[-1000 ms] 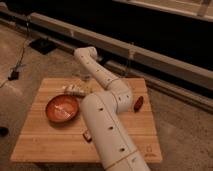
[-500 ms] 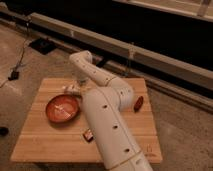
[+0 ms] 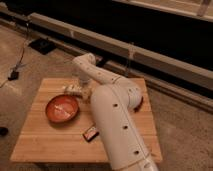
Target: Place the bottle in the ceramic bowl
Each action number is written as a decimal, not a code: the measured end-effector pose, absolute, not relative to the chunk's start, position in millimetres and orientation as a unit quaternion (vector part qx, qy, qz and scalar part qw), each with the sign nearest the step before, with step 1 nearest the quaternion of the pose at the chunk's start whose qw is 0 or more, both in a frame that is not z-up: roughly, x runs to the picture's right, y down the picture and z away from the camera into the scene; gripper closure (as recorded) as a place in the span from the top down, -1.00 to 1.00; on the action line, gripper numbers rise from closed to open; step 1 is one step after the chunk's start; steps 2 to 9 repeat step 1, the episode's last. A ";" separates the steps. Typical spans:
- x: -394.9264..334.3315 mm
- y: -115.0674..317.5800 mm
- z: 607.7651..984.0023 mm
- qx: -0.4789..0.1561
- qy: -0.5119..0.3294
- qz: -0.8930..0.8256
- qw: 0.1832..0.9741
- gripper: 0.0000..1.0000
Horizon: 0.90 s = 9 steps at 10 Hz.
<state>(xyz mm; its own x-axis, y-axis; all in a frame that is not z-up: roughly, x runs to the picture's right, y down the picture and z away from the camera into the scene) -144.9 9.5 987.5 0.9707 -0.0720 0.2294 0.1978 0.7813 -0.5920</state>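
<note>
Seemingly mid-task, the robot's white arm (image 3: 117,120) reached across a square wooden surface (image 3: 50,142) standing on a speckled concrete floor (image 3: 185,130). Its thick lower segment, dotted with dark holes, rose from the near right corner of the surface, bent at a bulky joint near the middle, and stretched on toward the far left. The gripper (image 3: 82,85) hung low over the far left part of the surface, just beyond the rim of the bowl (image 3: 62,108). Whether its fingers were spread or pressed together could not be told, since the wrist hid them.

The bottle (image 3: 72,90) lay on its side on the surface, just past the far rim of the bowl and right beside the gripper; contact between the two could not be judged. The orange-red bowl sat left of centre, pale streaks showing inside it. A small dark block (image 3: 90,133) lay toward the near edge, close against the arm. A dark red object (image 3: 141,102) peeked out behind the joint near the right edge. A long pale rail (image 3: 150,55) ran along the dark wall behind.
</note>
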 end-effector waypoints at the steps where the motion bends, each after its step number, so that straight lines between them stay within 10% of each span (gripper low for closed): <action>1: -144.3 8.5 988.4 -0.320 -0.099 -0.076 0.939 -0.43; 9: -144.3 8.5 988.4 -0.320 -0.099 -0.076 0.939 -0.43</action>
